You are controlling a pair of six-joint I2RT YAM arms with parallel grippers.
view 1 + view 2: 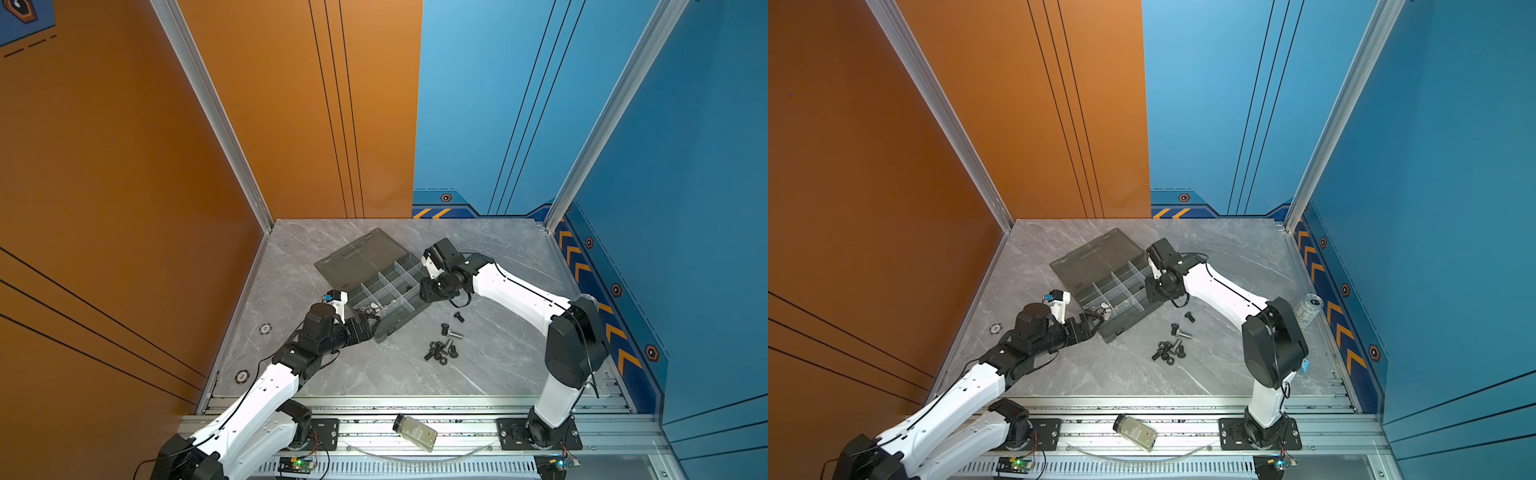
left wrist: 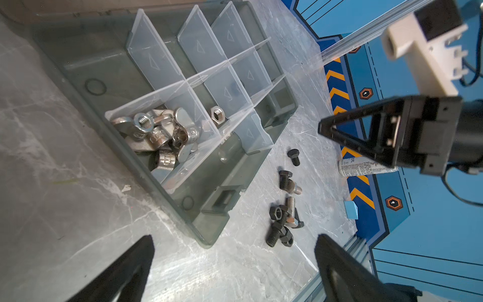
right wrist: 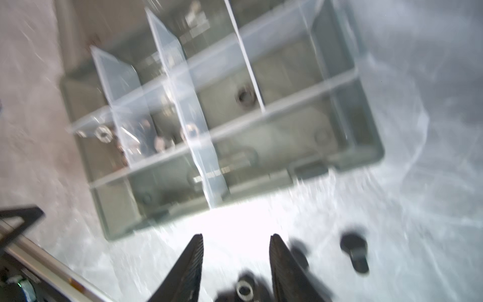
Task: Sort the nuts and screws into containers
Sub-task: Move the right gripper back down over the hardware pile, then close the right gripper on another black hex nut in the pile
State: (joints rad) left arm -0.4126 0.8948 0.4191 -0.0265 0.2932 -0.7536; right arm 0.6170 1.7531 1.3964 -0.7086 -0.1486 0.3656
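Since the right tool stands released, its fingers parted with nothing between them, you look to be between a drop and the next pick; that wrist view is smeared, so I judge the arm to be moving; the left tool is spread wide and empty, low at the near-left corner of the organiser box, which sits mid-frame in both top views; the sorted nuts lie heaped in the cell closest to that tool; the remaining screws lie loose on the worktop, right of the box and below centre, tangled with a few black nuts; your next move calls for closing the right tool on one piece alone, and the lone black bolt nearest the box looks easiest; the right arm rises from lower right, elbow high, forearm slanting up-left to the box's right end, wrist bent down; the left arm stretches in from lower left, forearm low.
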